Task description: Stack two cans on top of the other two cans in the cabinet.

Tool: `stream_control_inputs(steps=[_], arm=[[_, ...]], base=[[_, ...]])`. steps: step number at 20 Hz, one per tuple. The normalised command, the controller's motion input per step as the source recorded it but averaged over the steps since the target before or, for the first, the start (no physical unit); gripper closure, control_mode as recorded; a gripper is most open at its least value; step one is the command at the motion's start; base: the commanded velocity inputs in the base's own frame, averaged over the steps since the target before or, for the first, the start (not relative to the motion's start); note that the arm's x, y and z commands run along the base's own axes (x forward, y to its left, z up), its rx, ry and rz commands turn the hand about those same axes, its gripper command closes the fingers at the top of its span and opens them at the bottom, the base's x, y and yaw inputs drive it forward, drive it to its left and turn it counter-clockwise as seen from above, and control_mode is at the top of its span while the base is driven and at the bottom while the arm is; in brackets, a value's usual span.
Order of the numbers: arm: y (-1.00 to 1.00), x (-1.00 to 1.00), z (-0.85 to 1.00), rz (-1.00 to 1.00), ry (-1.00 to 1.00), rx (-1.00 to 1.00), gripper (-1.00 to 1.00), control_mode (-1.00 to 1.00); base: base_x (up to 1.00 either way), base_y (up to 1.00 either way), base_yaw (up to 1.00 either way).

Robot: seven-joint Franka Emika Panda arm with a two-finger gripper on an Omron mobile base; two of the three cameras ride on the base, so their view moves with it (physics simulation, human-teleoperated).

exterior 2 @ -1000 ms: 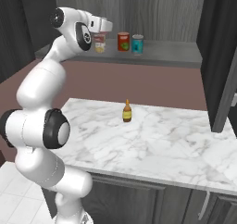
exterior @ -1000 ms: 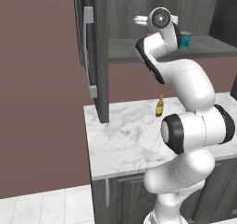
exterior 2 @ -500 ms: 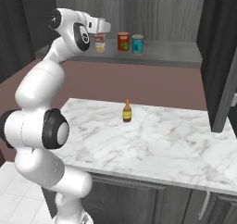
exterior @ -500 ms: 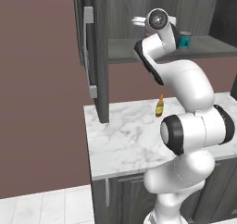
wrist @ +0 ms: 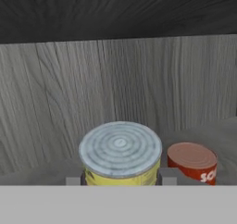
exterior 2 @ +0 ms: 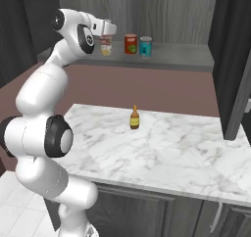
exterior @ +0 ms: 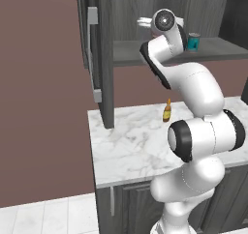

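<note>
I have the gripper clamped on the sides of a short cylindrical can with a yellow label and a ribbed silver lid, held over the left part of the matte grey shelf of the wood-grain cabinet. Just beside it stands a red can; a glossy teal-blue can stands farther right. A small amber bottle sits on the veined marble counter.

Cans counted in the cabinet: four.
- One yellow-labelled can, silver lid.
- One can with a red, white and yellowish label.
- One red can.
- One teal-blue can.

Bottles counted: one small amber bottle on the marble counter.
</note>
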Motion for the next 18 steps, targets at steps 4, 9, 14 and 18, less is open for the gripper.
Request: stream_control_inputs(steps=[4,9,14,18], arm=[[0.0,0.0,-0.08,0.0,0.04,0.0,1.0,-1.0],[0.0,0.01,-0.16,0.0,0.08,0.02,1.0,-1.0],[0.0,0.04,-0.13,0.0,0.03,0.0,1.0,-1.0],[0.0,0.0,-0.17,0.0,0.0,0.0,-1.0,-1.0]], base=[[0.0,0.0,0.0],[0.0,0.0,0.0],[0.0,0.0,0.0],[0.0,0.0,0.0]])
